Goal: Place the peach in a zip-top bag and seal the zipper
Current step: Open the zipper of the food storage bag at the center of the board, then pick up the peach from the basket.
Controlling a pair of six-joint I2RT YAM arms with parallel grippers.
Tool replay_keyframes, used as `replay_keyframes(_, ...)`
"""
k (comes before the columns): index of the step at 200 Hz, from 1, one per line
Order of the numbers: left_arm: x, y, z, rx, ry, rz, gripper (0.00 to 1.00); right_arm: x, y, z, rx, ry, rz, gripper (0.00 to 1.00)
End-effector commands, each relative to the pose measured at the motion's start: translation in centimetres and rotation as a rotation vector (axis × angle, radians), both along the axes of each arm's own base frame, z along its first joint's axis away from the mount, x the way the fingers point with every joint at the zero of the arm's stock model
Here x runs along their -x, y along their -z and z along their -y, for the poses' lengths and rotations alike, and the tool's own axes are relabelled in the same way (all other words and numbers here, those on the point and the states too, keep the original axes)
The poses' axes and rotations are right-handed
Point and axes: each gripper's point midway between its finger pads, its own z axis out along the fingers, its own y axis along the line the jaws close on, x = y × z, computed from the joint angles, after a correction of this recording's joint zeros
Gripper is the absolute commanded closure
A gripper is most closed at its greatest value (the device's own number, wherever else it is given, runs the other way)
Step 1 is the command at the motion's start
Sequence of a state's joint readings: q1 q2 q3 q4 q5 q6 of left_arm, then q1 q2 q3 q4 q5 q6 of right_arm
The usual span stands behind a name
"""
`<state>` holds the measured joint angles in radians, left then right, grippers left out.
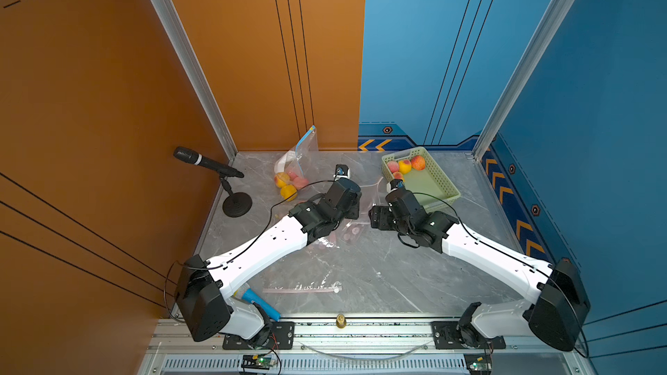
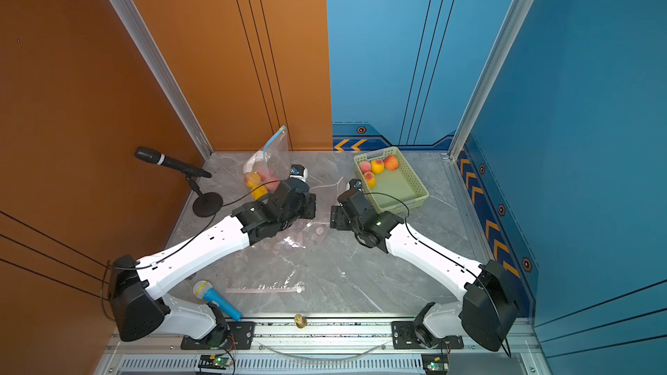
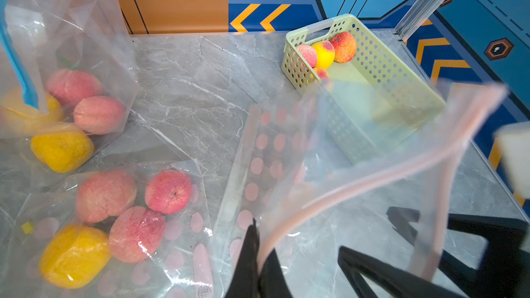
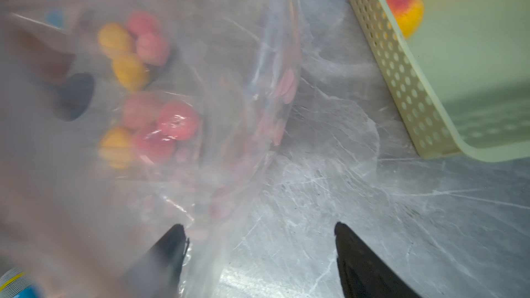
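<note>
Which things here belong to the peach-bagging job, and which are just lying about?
In the job: clear zip-top bag with pink zipper, pinched by the left gripper; right gripper, open; peaches in the pale green perforated plastic basket.
Lying about: black microphone on round stand; blue toy microphone; blue-zippered clear bag of peaches; pink-dotted clear bag of peaches; flat clear bag at the front.
</note>
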<state>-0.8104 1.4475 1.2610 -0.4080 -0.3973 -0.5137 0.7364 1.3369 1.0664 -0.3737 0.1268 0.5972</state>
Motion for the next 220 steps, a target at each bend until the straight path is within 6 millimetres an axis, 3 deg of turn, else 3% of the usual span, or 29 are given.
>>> replay_keyframes(1,-1.1,-0.8,-0.2,0.013,-0.027,0.02,1.0,0.1,-4.9,-0.2,-0.088,-0.1,0.089,0.18)
replay_keyframes(24,-1.6,-0.6,-0.4,0.018,-0.044,0.015,1.0,-1.0,-7.2,2.6,-0.175,-0.045,0.132,0.2)
replay_keyframes(44,-2.1,-0.8,-0.4,0.021,-0.048,0.021,1.0,-3.0,-7.8,6.5,-0.18,0.071,0.14,0.21)
replay_keyframes(68,-2.9,-1.0,0.0,0.023,-0.042,0.024,1.0,-6.9,-6.1,11.1,-0.155,0.214,0.075,0.22)
replay_keyframes(93,-3.8,-0.2,0.6,0.025,-0.035,0.0,1.0,-11.8,-1.7,14.1,-0.134,0.295,-0.039,0.23)
replay_keyframes(125,-4.9,0.4,1.3,0.032,-0.024,-0.017,1.0,-17.6,2.7,15.0,-0.162,0.303,-0.122,0.23)
replay_keyframes(152,-5.4,0.7,2.2,0.046,0.003,-0.026,1.0,-21.4,6.5,15.0,-0.187,0.303,-0.18,0.23)
replay_keyframes(165,-5.6,0.9,2.5,0.051,0.01,-0.031,1.0,-22.6,7.9,14.7,-0.206,0.297,-0.201,0.24)
replay_keyframes(181,-5.8,1.2,2.8,0.062,0.018,-0.039,1.0,-23.9,8.3,14.3,-0.22,0.287,-0.193,0.23)
replay_keyframes(187,-5.9,1.2,3.0,0.068,0.022,-0.04,1.0,-24.2,9.5,14.1,-0.218,0.285,-0.214,0.23)
replay_keyframes(220,-6.2,1.5,3.4,0.097,0.031,-0.056,1.0,-25.8,11.6,13.1,-0.223,0.262,-0.256,0.2)
